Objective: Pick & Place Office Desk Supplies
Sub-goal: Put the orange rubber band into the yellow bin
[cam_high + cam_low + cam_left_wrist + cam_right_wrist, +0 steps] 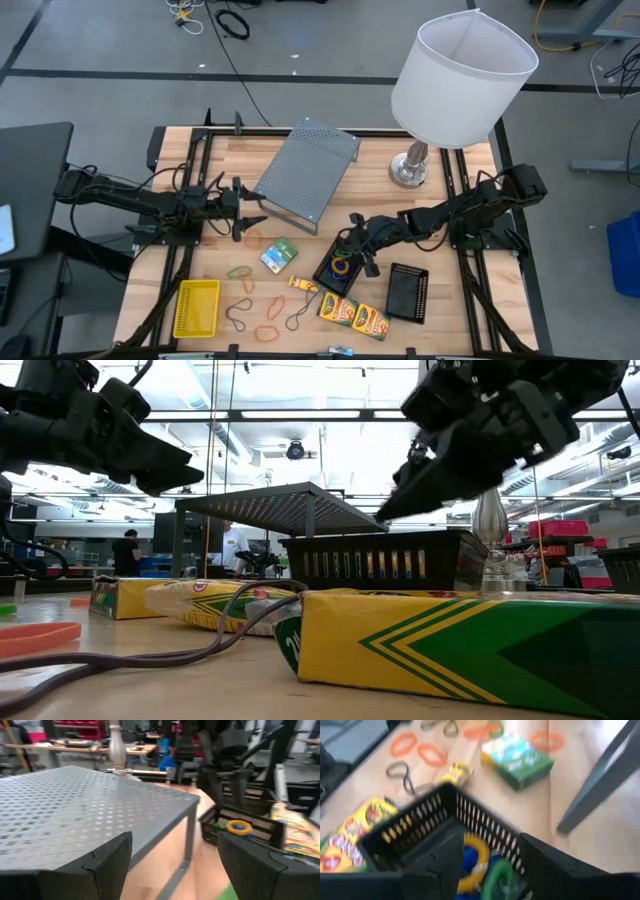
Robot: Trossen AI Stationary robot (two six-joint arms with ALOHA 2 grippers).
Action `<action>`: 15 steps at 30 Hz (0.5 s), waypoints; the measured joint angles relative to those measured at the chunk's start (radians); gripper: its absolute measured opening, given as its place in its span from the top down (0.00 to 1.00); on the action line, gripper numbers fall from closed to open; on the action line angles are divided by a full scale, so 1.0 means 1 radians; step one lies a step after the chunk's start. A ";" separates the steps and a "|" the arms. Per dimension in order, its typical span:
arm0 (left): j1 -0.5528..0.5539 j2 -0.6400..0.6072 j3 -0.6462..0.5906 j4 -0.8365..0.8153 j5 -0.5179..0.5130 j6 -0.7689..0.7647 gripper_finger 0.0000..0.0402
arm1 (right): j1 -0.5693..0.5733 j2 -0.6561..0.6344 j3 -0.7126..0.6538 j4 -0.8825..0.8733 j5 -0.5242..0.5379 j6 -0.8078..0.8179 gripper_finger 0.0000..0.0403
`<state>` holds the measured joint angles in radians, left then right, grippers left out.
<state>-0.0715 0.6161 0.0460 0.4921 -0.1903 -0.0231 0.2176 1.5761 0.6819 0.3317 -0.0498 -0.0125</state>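
My right gripper [490,845] is open just above the near black mesh tray [338,268]. Yellow, blue and green rubber-band loops [476,856] lie in that tray below its fingers. A second black mesh tray [407,292] sits to its right. Crayon boxes [352,315] lie flat near the front edge, and a green-white packet [279,255] lies left of the tray. Several loose loops [247,285] lie on the wood beside a yellow basket [197,306]. My left gripper [175,870] stands open and level at the near left corner of a grey perforated shelf [305,172].
A lamp with a big white shade [462,75] stands at the far right, its metal base [410,168] on the table. The grey shelf fills the far middle. An orange loop [250,238] lies just in front of my left gripper. Bare wood shows between the packet and the shelf.
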 joint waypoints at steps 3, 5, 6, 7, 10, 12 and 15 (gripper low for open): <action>0.000 0.000 0.002 -0.008 0.056 -0.042 0.27 | 0.000 0.000 0.000 0.038 0.001 -0.012 0.51; -0.002 0.000 0.011 -0.046 0.091 -0.079 0.27 | 0.000 0.000 0.000 0.042 0.002 -0.026 0.52; -0.006 -0.001 0.019 -0.079 0.108 -0.097 0.27 | 0.000 0.000 0.000 0.038 0.004 -0.028 0.52; -0.013 0.000 0.029 -0.120 0.121 -0.109 0.27 | 0.000 0.000 0.000 0.036 0.004 -0.028 0.53; -0.046 0.000 0.069 -0.282 0.128 -0.141 0.27 | 0.000 0.000 0.000 0.027 0.004 -0.030 0.53; -0.071 0.000 0.103 -0.376 0.118 -0.160 0.27 | 0.000 0.000 0.000 0.016 0.004 -0.030 0.53; -0.115 0.000 0.157 -0.497 0.115 -0.197 0.27 | 0.000 0.000 0.000 -0.003 0.014 -0.030 0.53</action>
<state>-0.1865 0.6163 0.2032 -0.0050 -0.0758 -0.2200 0.2176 1.5761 0.6819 0.3286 -0.0360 -0.0421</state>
